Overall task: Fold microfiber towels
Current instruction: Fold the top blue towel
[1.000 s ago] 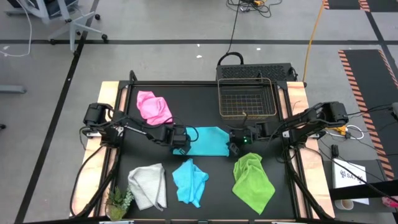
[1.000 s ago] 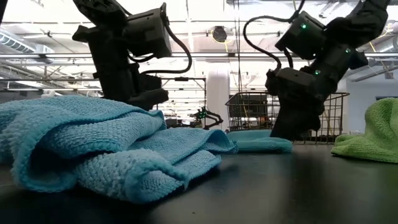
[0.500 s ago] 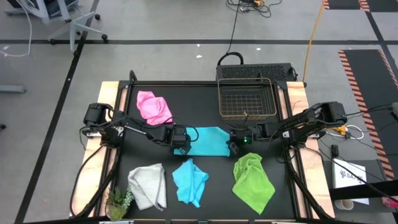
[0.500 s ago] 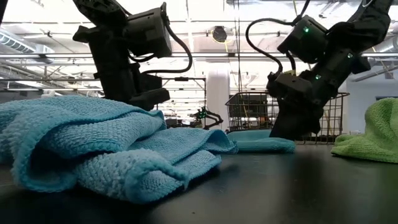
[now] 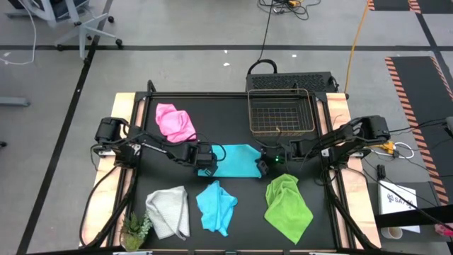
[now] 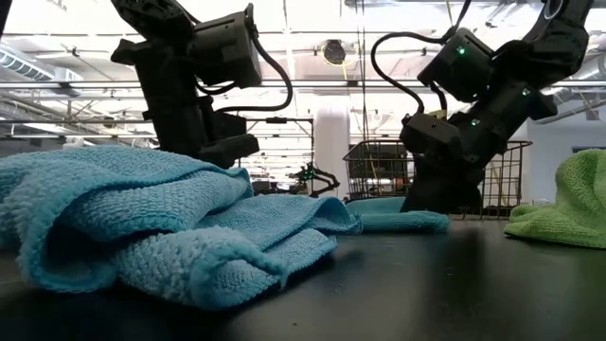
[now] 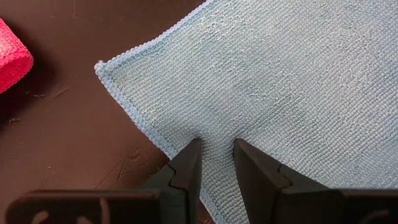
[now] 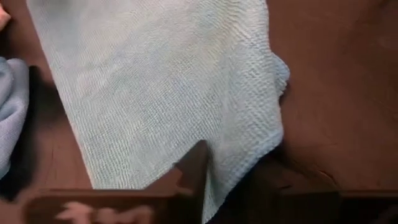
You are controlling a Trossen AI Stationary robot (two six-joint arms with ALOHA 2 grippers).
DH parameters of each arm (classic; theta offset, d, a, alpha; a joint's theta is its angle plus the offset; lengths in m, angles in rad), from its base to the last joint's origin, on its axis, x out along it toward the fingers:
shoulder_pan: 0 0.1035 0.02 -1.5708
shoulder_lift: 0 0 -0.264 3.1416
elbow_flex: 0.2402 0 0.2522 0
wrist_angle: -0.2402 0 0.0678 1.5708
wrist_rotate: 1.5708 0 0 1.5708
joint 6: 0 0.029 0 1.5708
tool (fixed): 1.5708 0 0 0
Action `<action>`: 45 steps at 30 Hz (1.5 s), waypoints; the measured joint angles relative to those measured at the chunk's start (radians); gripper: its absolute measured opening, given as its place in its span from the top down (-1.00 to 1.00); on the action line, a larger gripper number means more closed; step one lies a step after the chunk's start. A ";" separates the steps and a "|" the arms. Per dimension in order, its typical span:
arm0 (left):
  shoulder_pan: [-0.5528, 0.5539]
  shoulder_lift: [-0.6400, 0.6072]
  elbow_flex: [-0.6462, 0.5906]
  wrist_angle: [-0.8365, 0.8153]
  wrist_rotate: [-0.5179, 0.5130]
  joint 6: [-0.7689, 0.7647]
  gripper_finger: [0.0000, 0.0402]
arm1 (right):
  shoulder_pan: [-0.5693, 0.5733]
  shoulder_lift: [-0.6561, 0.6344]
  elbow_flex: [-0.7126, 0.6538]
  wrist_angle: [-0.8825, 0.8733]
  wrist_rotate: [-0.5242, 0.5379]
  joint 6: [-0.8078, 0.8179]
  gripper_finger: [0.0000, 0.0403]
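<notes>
High view: flat blue towel [image 5: 236,160] lies widthwise.

We see even overhead light across the black table [image 5: 233,191] from above, with only soft shadows under the arms. From table height, bright ceiling strips and windows behind turn both arms into dark silhouettes, and the nearest light blue towel [image 6: 161,227] looms soft and blurred. Our wrist views run dim and warm-tinted, weave crisp.

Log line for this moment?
left hand: fingers parted on flat blue towel edge | right hand: at opposite edge | wire basket: nothing inside
</notes>
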 joint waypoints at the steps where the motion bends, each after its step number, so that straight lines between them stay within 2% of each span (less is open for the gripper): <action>1: 0.000 0.000 0.000 0.000 0.000 0.000 0.52 | -0.002 0.000 0.000 0.000 -0.014 0.000 0.82; 3: 0.000 0.000 0.000 0.000 0.000 0.000 0.52 | -0.007 -0.004 -0.001 0.000 -0.053 0.000 0.95; 8: 0.000 0.000 0.000 0.005 0.000 0.001 0.52 | -0.009 -0.024 -0.001 0.001 -0.079 0.016 0.99; 14: 0.000 0.000 0.020 0.005 0.000 0.034 0.52 | -0.024 -0.075 0.000 -0.022 -0.077 0.007 0.99; 25: 0.009 0.000 0.131 -0.063 -0.021 0.139 0.52 | -0.053 -0.121 -0.001 -0.210 -0.088 -0.030 1.00; 30: -0.005 0.000 0.129 -0.060 0.008 0.158 0.52 | -0.053 -0.128 0.000 -0.209 -0.101 -0.030 1.00; 35: -0.018 0.000 0.113 -0.062 -0.009 0.148 0.52 | -0.053 -0.178 0.003 -0.206 -0.122 -0.015 1.00; 39: -0.020 0.001 0.093 -0.035 -0.015 0.131 0.52 | -0.053 -0.238 0.008 -0.195 -0.125 -0.001 1.00; 45: -0.021 0.051 0.072 0.144 -0.013 0.125 0.52 | -0.053 -0.299 0.008 -0.186 -0.122 0.016 1.00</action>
